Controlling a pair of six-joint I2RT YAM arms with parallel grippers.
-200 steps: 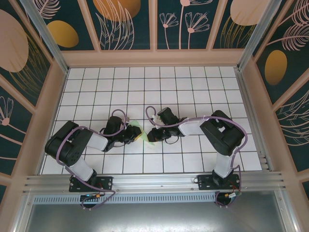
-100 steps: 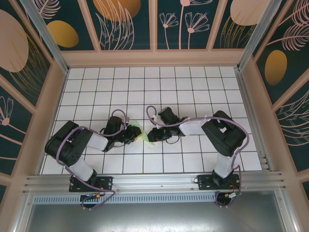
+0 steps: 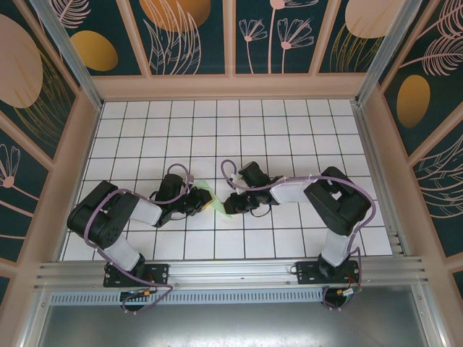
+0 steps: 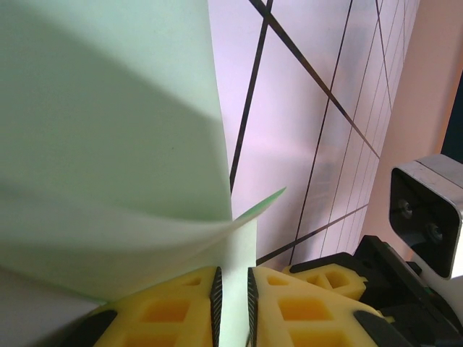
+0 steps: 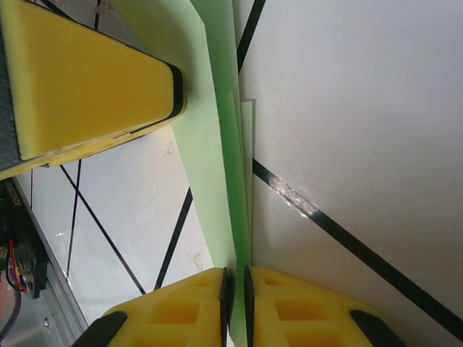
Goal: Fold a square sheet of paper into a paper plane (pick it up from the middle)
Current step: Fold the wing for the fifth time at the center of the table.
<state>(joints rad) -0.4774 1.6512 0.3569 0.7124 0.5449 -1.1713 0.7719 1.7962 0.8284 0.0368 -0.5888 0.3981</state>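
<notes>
- Between the two arms, the paper (image 3: 208, 193) sits low at the table (image 3: 289, 130), near its front middle. We cannot tell whether it touches the tiles.
- Left gripper (image 4: 233, 278): the jaws stand narrow, part open at one edge of the paper. From the pads the sheet bows away in a loose curve.
- Right gripper (image 5: 236, 278): the jaws stand narrow, part open around a stack of folded layers whose edges lie slightly staggered. A left finger (image 5: 87, 79) rests just beside the same strip.
- Handling: we judge the paper very light, thin and limp. It keeps a crease once pressed, but it buckles under any push along its plane. It may tear or crumple if the two grips pull apart, and its smooth layers may slide over each other or slip from the pads.
- Where to hold: we judge the folded edge best, close to a crease, where the doubled layers are stiffest. A grip on a single free flap would only bend it.
- Change from a second ago: in the top view the right arm's elbow and wrist have drifted slightly toward the right edge. The left arm and the paper appear to stay in place.
</notes>
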